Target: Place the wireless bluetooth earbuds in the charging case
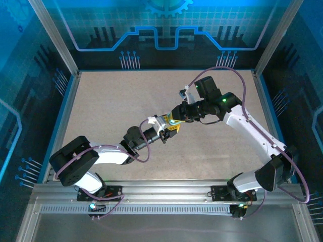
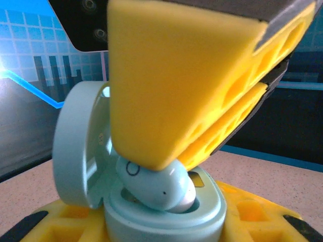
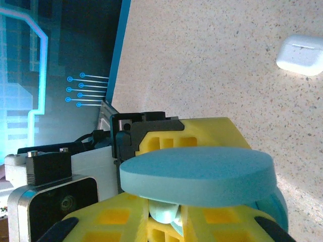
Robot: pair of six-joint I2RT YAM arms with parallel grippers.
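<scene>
Pinching a blue earbud [image 2: 161, 190], right gripper [image 2: 174, 164] holds it in left gripper's [image 1: 167, 132] clamped teal charging case [image 2: 166, 226]; right wrist view adds an upper-right white case [image 3: 300, 54].

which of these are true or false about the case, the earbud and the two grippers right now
1. The pale teal round plastic charging case has its lid open. True.
2. The small pale blue plastic earbud lies loose on the speckled beige table. False: the right gripper pinches it at the case's well.
3. The left gripper holds the teal case. True.
4. The white rounded plastic case is in the right gripper. False: it lies on the table, apart.
</scene>
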